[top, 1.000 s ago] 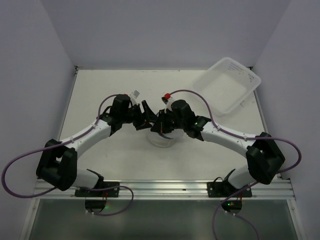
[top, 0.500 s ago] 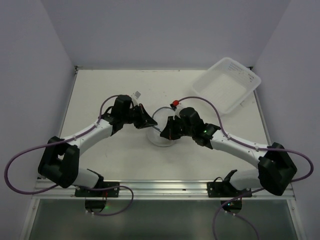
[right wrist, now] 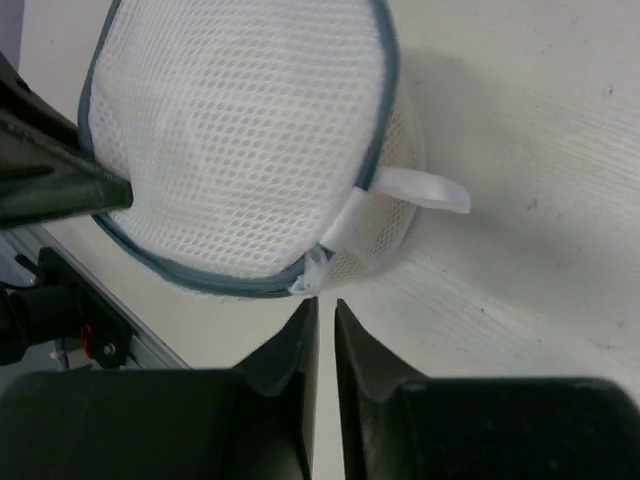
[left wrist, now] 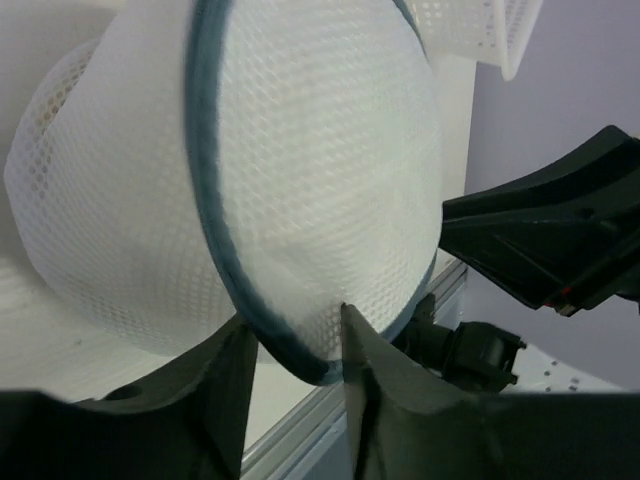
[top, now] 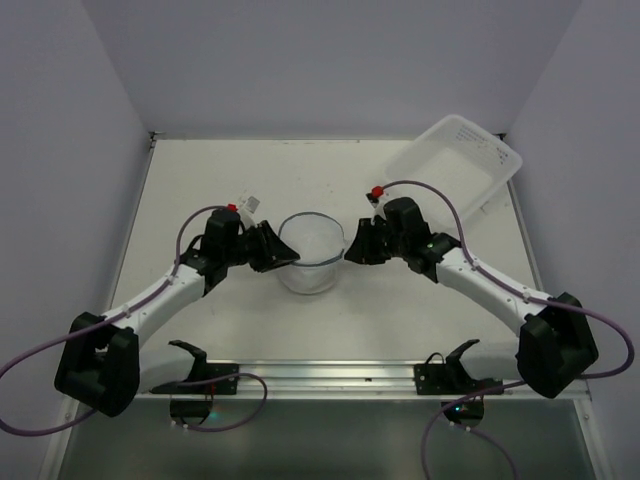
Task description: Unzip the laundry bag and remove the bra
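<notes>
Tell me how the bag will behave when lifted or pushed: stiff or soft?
Probably soft: the bag is thin mesh and its wall bulges. Likely light, too. Being round, it may tip or roll if pushed.

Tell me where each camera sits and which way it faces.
Top external: above and behind the arm bases, looking down on the table, plastic tub and laundry bag; both arms show, left gripper and right gripper flanking the bag.
Left wrist: low behind the left gripper, facing across the bag toward the right gripper; own fingers straddle the zipper band.
Right wrist: above the right gripper, looking down at the bag; own fingers nearly shut at its rim.
Shared: both wrist views show the bag and the opposite gripper.
</notes>
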You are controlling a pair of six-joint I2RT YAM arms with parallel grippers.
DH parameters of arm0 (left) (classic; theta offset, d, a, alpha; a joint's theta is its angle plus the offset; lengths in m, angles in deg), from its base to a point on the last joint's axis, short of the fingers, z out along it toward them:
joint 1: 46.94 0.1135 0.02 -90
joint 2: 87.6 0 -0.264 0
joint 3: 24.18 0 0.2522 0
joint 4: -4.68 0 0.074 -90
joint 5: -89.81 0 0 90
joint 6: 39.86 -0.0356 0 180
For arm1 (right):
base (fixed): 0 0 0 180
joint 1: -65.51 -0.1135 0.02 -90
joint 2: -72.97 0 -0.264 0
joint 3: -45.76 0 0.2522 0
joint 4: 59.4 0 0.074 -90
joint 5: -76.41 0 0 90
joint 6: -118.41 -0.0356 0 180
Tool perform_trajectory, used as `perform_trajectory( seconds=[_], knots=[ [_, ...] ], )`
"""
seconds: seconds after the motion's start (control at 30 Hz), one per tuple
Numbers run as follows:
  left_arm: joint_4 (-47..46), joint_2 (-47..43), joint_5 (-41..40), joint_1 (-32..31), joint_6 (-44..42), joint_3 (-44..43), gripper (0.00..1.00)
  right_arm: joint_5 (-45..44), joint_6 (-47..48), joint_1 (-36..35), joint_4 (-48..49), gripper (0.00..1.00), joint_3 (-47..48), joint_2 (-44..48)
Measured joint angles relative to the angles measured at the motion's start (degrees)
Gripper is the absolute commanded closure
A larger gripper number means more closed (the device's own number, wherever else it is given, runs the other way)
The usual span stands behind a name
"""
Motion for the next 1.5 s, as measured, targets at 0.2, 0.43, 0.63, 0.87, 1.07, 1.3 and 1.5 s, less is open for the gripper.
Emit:
perform_trajectory(
  seconds=[0.2,0.43,0.63,0.87,1.07,1.3,1.5],
  knots=[
    [1.4,-5.9,-2.5,0.5,0.1,4.0,0.15,-4.3,1.4,1.1,-8.1,0.30,7.4,0.5],
    [5.7,-16.2,-6.4,1.5,-1.3,4.1,0.16,-9.5,1.3,-2.6,-13.6,0.14,16.6,4.7],
    [6.0,-18.7,-9.7,2.6,-3.0,6.2,0.29,-11.6,0.3,-6.8,-11.9,0.11,21.2,0.5],
    [2.8,-9.4,-10.9,3.1,-3.1,13.3,0.42,-11.4,-3.1,-6.5,-4.4,0.13,13.0,-6.4],
    [-5.9,1.4,-10.7,3.0,-2.7,13.5,0.50,-9.6,-6.1,-4.4,3.6,0.18,1.8,-7.1],
    [-17.8,13.4,-9.4,-0.9,0.6,12.3,0.74,-5.5,-10.3,-0.4,13.0,0.21,-7.8,-9.0],
    [-22.6,17.4,-9.3,-2.7,2.4,12.1,1.00,-3.4,-11.7,0.3,17.3,0.22,-10.6,-9.8]
  ],
)
